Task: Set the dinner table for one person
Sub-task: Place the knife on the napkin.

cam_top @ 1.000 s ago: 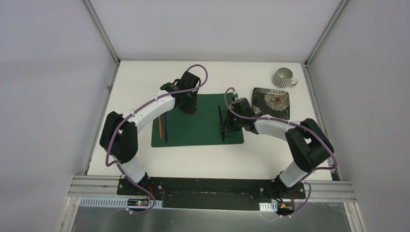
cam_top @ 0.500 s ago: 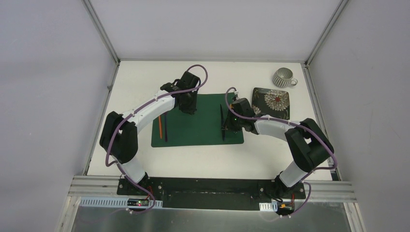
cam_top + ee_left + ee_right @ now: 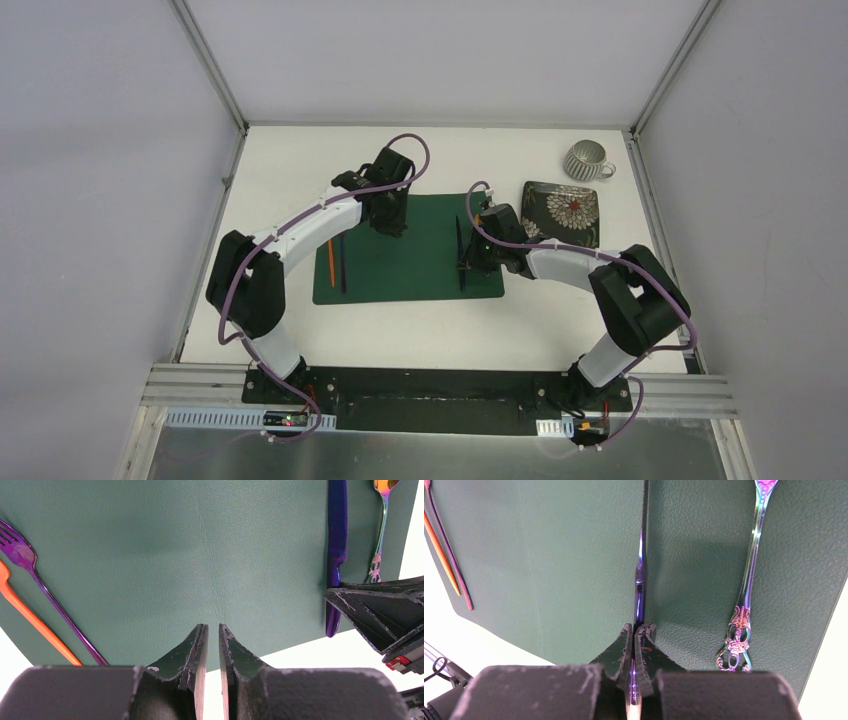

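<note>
White dinner table (image 3: 420,330) fills the enclosure, with a green placemat (image 3: 410,265) at its centre. Your right gripper (image 3: 636,630) pinches the knife (image 3: 640,575) by its handle at the mat's 3 o'clock side, beside the spoon (image 3: 751,555) (presumably squaring it). Left gripper (image 3: 213,630) hangs near the mat's 11 o'clock edge, fingers almost together, empty. Orange utensil (image 3: 330,262): head cut off, type undetermined.

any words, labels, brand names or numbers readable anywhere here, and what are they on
No text can be read in any view.
small red tag on the right gripper: too small to read.
plate: flower pattern only, no words.
knife and spoon: no readable marks.
</note>
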Tool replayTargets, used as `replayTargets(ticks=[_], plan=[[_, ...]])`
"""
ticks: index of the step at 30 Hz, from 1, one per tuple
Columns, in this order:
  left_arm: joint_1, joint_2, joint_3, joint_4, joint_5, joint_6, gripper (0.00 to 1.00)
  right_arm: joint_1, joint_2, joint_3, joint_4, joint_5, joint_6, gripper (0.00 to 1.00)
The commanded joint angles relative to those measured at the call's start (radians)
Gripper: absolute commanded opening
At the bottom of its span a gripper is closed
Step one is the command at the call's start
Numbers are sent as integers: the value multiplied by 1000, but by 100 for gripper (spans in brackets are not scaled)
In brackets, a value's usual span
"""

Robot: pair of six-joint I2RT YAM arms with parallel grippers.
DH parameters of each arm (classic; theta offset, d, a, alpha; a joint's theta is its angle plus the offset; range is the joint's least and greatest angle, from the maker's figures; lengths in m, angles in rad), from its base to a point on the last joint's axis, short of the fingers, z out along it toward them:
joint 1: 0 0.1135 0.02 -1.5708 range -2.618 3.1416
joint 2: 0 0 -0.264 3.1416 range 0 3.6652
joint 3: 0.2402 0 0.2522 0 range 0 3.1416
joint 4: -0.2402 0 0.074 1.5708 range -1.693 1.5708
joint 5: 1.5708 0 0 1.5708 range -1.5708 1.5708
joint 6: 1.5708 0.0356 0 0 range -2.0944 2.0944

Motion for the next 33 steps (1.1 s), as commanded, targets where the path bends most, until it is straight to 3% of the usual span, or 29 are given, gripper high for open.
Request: replayTargets(ticks=[1,13,21,33], plan=[[-6,-53,-1,8,-18,-5,16,4,-3,10,49,-2,12,0],[-6,-59,-4,7,-15,-5,16,4,-37,3,-9,36,8,6],[-6,-65,-1,8,-14,-7,16,5,-50,9,-34,45,9,37],[-6,-61,10,6,-11,-7,16,4,-118,24,-96,89,-4,45]])
